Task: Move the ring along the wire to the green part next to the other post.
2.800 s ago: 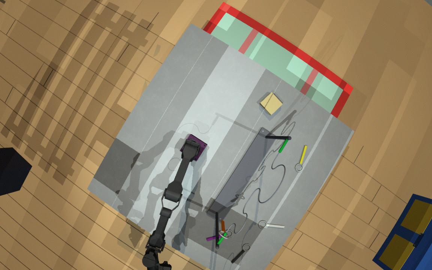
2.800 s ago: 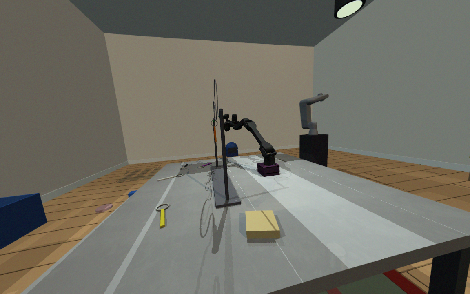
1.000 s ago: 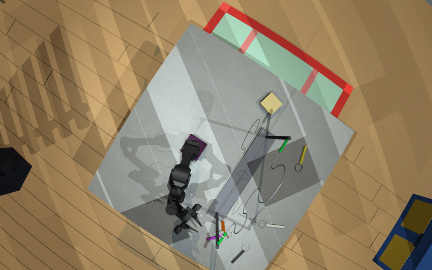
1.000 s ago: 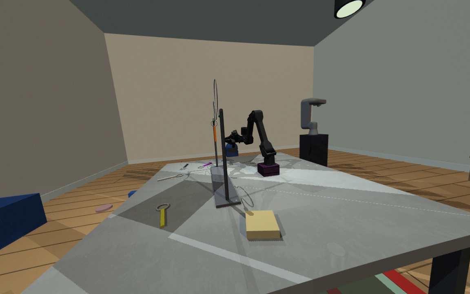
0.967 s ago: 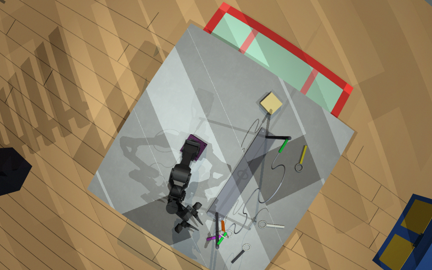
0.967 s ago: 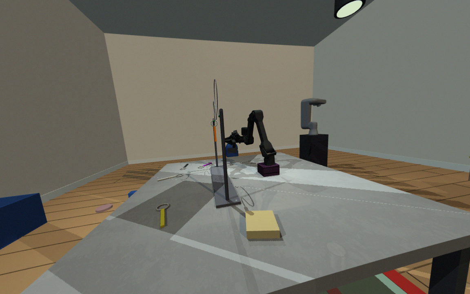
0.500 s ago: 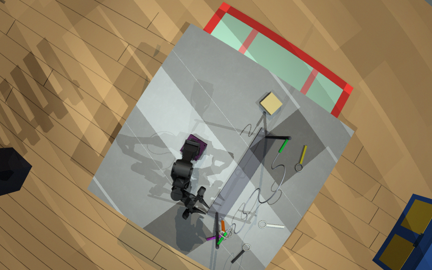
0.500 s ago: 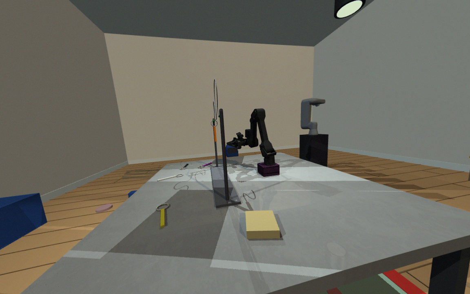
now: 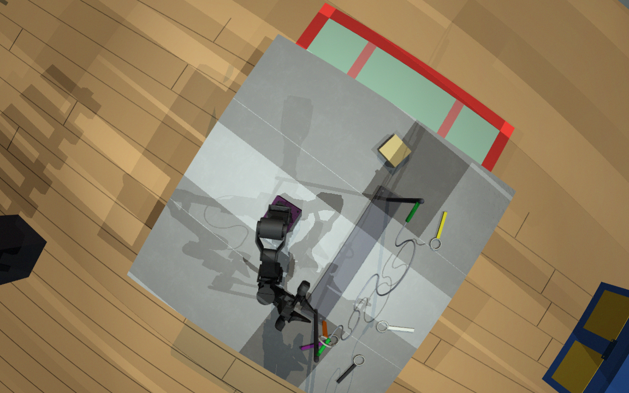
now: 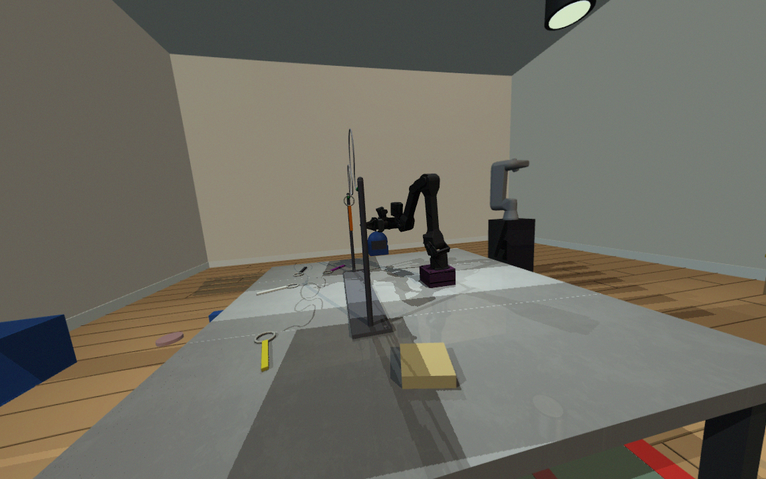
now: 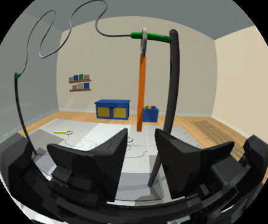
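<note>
The ring (image 11: 144, 46) with the orange handle (image 9: 325, 328) (image 10: 350, 218) (image 11: 142, 90) hangs on the green part (image 11: 158, 37) (image 9: 324, 347) beside the near post (image 11: 174, 71) (image 9: 315, 337). The handle points down. The grey wire (image 11: 43, 56) (image 9: 413, 258) winds up and away to the other green part (image 9: 412, 212) (image 11: 18, 76) at the far post (image 9: 402, 199) (image 10: 364, 256). My gripper (image 11: 141, 132) (image 9: 312, 315) is open and empty, on the robot's side of the stand. In the wrist view the handle's lower end shows between the fingertips, beyond them; the near post passes behind the right finger.
The stand's base (image 9: 351, 258) lies beneath the wire. Loose rings with yellow (image 9: 441, 224) (image 10: 264, 355), white (image 9: 399, 328), black (image 9: 346, 372) and purple (image 9: 309, 347) handles lie on the table. A yellow block (image 9: 394, 150) (image 10: 427, 363) sits near the far post.
</note>
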`<move>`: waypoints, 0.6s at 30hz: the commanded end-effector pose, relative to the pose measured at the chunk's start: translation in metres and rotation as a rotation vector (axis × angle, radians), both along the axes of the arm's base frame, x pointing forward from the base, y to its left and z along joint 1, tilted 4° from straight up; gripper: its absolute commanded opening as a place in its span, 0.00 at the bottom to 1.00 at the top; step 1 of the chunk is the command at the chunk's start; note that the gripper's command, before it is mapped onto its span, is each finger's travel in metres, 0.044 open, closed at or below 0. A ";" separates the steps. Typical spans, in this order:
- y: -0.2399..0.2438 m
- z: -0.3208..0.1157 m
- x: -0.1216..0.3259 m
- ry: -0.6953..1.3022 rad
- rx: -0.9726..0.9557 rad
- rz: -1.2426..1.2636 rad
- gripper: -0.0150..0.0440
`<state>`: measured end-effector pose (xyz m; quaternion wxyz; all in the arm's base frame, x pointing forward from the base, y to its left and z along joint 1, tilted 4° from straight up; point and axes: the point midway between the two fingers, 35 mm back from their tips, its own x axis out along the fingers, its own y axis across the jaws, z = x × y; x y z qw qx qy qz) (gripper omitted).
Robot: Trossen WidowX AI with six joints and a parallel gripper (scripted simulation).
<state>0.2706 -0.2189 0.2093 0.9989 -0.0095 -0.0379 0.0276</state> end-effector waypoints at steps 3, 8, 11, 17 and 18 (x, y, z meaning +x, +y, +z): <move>0.000 0.002 0.007 0.000 0.011 -0.001 0.53; -0.001 0.003 0.014 -0.001 0.011 -0.001 0.53; -0.001 0.004 0.019 -0.002 0.012 -0.001 0.53; -0.001 0.005 0.028 -0.003 0.012 -0.001 0.53; -0.001 0.005 0.030 -0.003 0.012 -0.001 0.53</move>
